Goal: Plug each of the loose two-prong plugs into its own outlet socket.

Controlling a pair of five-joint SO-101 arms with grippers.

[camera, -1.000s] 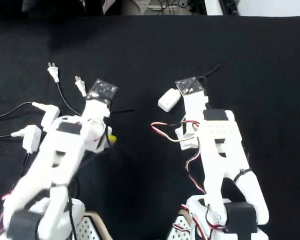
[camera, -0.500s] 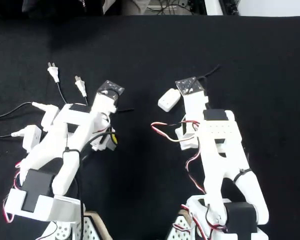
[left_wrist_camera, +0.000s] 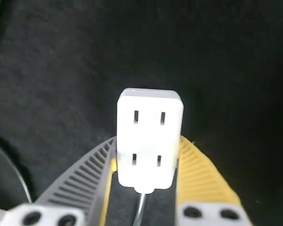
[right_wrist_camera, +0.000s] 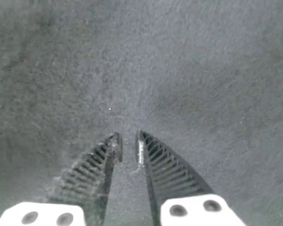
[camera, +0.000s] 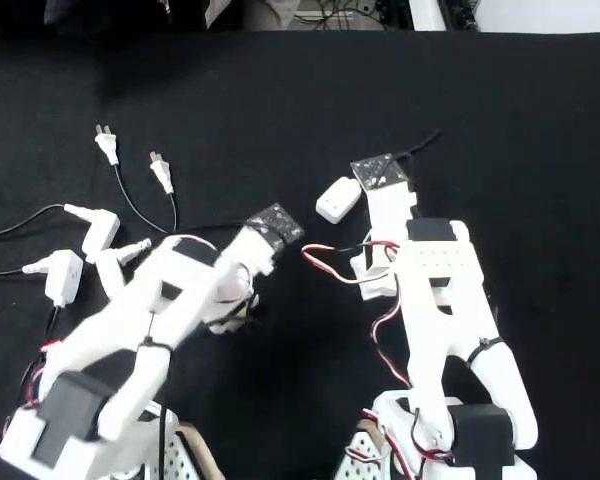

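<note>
The white outlet block (left_wrist_camera: 149, 122), with two pairs of slots on its face, sits between the fingers of the left gripper (left_wrist_camera: 148, 143). Its jaws are clamped on the block's lower half, the grey finger (left_wrist_camera: 85, 174) on one side and the yellow finger (left_wrist_camera: 198, 174) on the other, above the black table (camera: 500, 120). Both loose two-prong plugs lie unplugged at the table's far left, one plug (camera: 107, 146) just beyond the other plug (camera: 161, 172), each trailing a thin black cord. Nearer the left arm's base lie two white connector pieces (camera: 100, 228) (camera: 62, 277). The right gripper (right_wrist_camera: 129, 146) hangs over bare cloth, its jaws nearly together with only a thin slit between them, holding nothing. A small white block (camera: 338, 198) lies just beside the right arm's wrist.
</note>
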